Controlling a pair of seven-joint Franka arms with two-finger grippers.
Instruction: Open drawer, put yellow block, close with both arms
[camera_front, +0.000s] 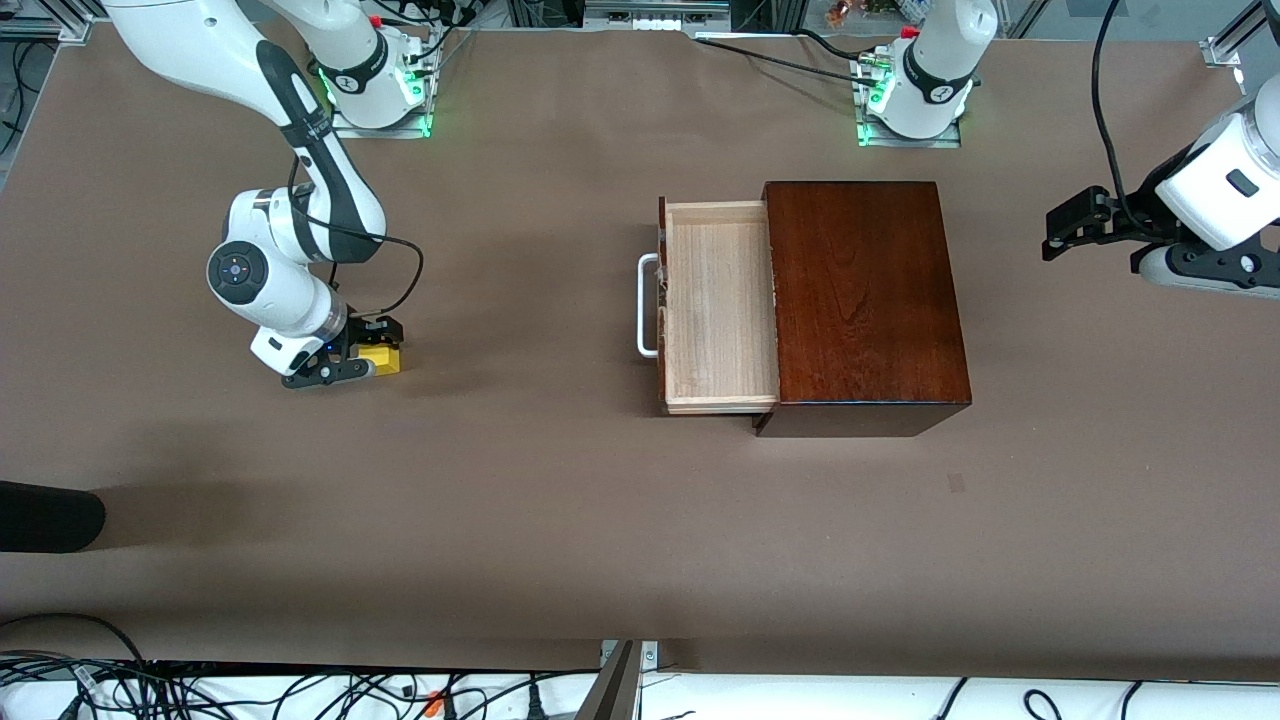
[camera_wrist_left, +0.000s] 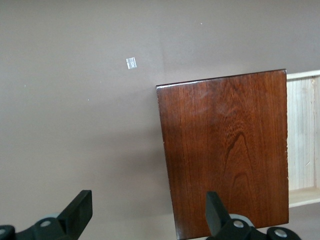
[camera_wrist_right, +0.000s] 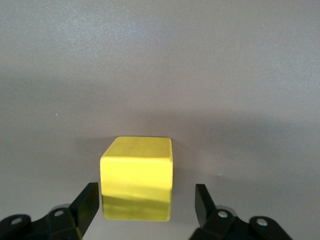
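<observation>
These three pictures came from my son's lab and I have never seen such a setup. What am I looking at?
Two white robot arms stand at a brown table. One picture looks down from a high camera across the table from them; the other two come from cameras on each arm's wrist. A reddish-brown wooden box lies on the table, its pale drawer pulled open. The right end effector is down at the table, its fingers on either side of the yellow block but not touching it. The left end effector waits open in the air, holding nothing.

Brown bench (camera_front: 560, 520) carries the wooden box (camera_front: 865, 300), drawer (camera_front: 715, 305) pulled out, and yellow block (camera_front: 383, 360) well apart toward the right arm's end.
</observation>
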